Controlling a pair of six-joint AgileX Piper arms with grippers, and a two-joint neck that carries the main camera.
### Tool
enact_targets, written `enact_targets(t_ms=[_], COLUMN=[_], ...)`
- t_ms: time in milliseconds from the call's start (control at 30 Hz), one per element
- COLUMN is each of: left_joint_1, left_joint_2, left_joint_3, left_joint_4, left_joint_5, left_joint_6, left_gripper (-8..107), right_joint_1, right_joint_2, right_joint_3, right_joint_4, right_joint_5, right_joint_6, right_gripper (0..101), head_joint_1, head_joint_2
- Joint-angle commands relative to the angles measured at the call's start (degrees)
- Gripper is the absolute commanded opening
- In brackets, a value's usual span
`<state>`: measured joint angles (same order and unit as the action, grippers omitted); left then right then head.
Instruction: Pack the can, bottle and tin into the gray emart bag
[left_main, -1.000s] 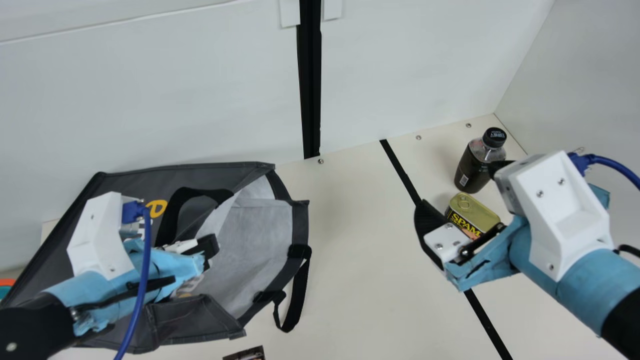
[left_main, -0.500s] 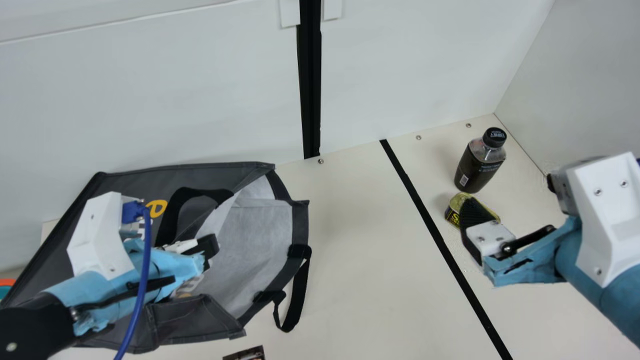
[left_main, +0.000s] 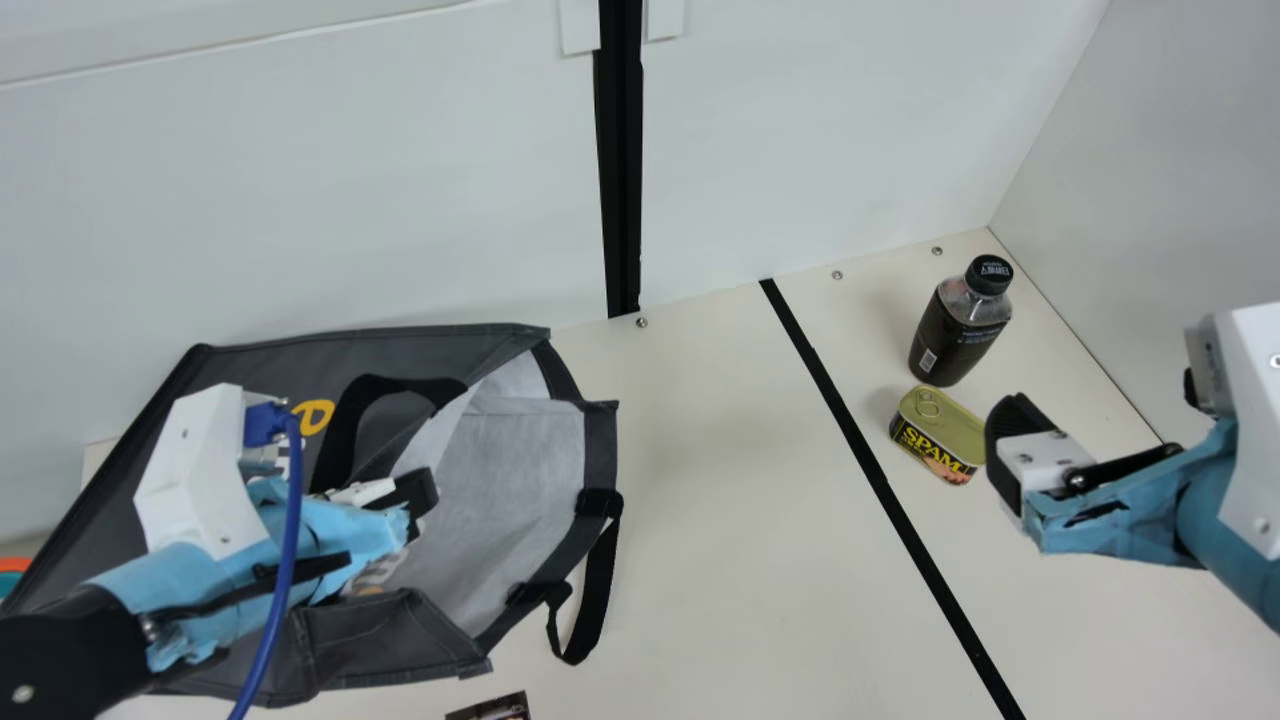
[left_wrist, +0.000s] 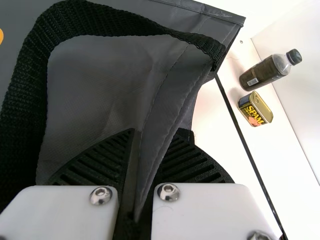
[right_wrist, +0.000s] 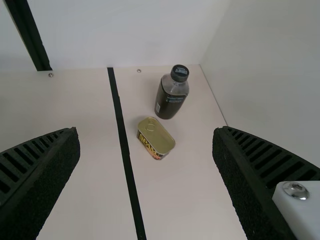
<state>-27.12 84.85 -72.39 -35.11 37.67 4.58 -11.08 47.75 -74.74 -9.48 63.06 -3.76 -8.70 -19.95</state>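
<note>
My left end effector (left_main: 425, 495) grips a fold of the gray emart bag (left_main: 520, 480), whose mouth faces my right. My right end effector (left_main: 1100, 400) is released, fingers wide apart, well away from the tin (left_main: 945, 425) lying on the desk (left_main: 730, 500). Just beyond the tin, the dark bottle (left_main: 955, 335) stands upright. At the bag's mouth is a partly hidden item (left_main: 376, 574) I cannot identify.
</note>
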Motion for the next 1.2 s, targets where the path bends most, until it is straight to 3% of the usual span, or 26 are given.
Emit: enact_targets(t_ms=[0, 367, 1167], left_joint_1=[0.0, 0.0, 0.0], left_joint_2=[0.0, 0.0, 0.0], left_joint_3=[0.0, 0.0, 0.0], left_joint_4=[0.0, 0.0, 0.0], left_joint_5=[0.0, 0.0, 0.0], left_joint_6=[0.0, 0.0, 0.0], left_gripper=[10, 10, 10], right_joint_1=[0.4, 4.4, 5.0], right_joint_2=[0.4, 2.4, 3.8], right_joint_3=[-0.8, -5.2, -4.3], right_joint_4=[-1.3, -6.6, -6.6], right_joint_5=[1.2, 6.8, 6.8], right_joint_6=[0.9, 5.6, 7.2], right_gripper=[91, 91, 91], head_joint_1=[-1.3, -1.3, -1.3], head_joint_2=[0.0, 0.0, 0.0])
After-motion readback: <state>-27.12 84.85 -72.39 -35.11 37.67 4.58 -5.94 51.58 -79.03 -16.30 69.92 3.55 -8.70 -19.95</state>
